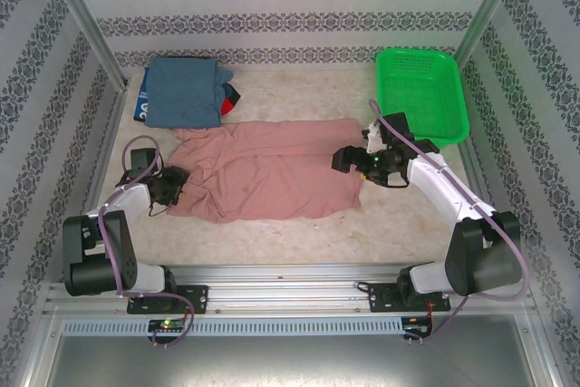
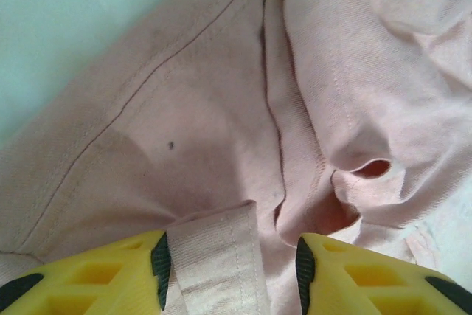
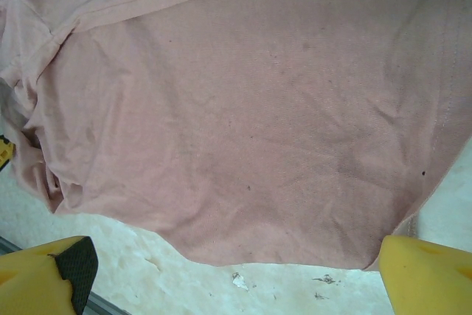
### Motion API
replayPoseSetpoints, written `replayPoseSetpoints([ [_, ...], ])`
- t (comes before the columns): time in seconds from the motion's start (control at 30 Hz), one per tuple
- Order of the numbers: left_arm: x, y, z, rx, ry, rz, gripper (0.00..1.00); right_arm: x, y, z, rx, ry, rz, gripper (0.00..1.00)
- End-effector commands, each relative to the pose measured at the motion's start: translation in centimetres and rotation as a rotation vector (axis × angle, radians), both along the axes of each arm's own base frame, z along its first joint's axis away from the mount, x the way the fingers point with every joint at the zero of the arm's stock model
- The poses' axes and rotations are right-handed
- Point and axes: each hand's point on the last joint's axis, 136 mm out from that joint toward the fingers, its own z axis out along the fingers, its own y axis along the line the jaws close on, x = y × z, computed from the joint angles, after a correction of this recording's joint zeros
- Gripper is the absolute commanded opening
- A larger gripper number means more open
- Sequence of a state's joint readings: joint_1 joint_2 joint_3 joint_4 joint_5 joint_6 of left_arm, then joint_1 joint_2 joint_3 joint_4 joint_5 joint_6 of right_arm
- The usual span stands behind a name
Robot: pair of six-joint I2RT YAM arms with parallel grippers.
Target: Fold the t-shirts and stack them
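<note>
The large dusty-pink cotton t-shirt (image 1: 267, 174) was seen spread, creased and partly folded, across the middle of the pale marbled table (image 1: 299, 233). A folded blue-grey t-shirt (image 1: 184, 92) lay at the far left corner on top of folded dark and red ones (image 1: 228, 97), and the green plastic mesh basket (image 1: 453, 111) stood at the far right.

The left gripper (image 1: 170, 188) was placed at the shirt's left edge. In the left wrist view a doubled band of pink cloth lay between its jaws, which were parted and not pressed together on it; one black pad (image 2: 158, 260) touched the band. The right gripper (image 1: 355, 159) was held over the shirt's right edge, released to its widest, with nothing grasped.

The step in hand was judged to be the taking up of the pink shirt for a further fold. For the next move, both edges would need to be pinched firmly before anything was lifted, and the cloth pulled flat.
</note>
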State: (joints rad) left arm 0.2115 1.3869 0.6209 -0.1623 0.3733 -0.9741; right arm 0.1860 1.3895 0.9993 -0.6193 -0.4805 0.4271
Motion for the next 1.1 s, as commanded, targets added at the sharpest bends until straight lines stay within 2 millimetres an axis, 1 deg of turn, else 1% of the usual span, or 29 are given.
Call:
replayPoseSetpoints([
  [0.0, 1.1, 0.6, 0.7, 0.012, -0.061, 0.013, 0.47, -0.2, 0.4, 0.5, 0.011, -0.014, 0.006, 0.98],
  [0.17, 0.9, 0.4, 0.6, 0.005, -0.062, 0.009, 0.36, -0.1, 0.4, 0.4, 0.012, -0.009, 0.006, 0.98],
  [0.33, 0.3, 0.3, 0.1, 0.006, -0.045, 0.001, 0.21, 0.0, 0.4, 0.4, 0.010, -0.010, 0.004, 0.98],
  [0.43, 0.1, 0.2, -0.1, 0.008, -0.033, -0.005, 0.14, 0.0, 0.4, 0.3, 0.009, -0.008, 0.005, 0.98],
  [0.57, -0.2, 0.3, 0.0, 0.020, -0.022, -0.011, 0.00, 0.0, 0.2, 0.1, -0.002, -0.003, 0.002, 0.98],
  [0.63, -0.2, 0.4, 0.4, 0.028, -0.027, -0.016, 0.00, 0.0, -0.3, -0.2, -0.029, 0.004, -0.001, 0.98],
  [0.7, 0.1, 0.4, 1.4, 0.037, -0.045, -0.029, 0.00, -0.1, -1.4, -1.1, -0.092, 0.039, -0.010, 0.98],
  [0.77, 0.5, 0.3, 2.7, 0.041, -0.070, -0.046, 0.00, -0.4, -1.8, -1.9, -0.127, 0.081, 0.008, 0.98],
  [0.83, 0.7, 0.2, 4.3, 0.050, -0.095, -0.064, 0.00, -0.7, -1.8, -2.7, -0.147, 0.123, 0.011, 0.98],
  [0.9, 0.7, 0.2, 6.0, 0.066, -0.121, -0.077, 0.00, -1.3, -1.8, -3.9, -0.144, 0.176, -0.013, 0.97],
  [1.0, 0.5, 0.1, 8.0, 0.083, -0.150, -0.088, 0.00, -2.9, -1.8, -5.9, -0.143, 0.252, -0.050, 0.93],
  [1.07, 0.5, 0.0, 9.1, 0.082, -0.174, -0.095, 0.00, -3.8, -1.7, -6.9, -0.135, 0.282, -0.068, 0.90],
])
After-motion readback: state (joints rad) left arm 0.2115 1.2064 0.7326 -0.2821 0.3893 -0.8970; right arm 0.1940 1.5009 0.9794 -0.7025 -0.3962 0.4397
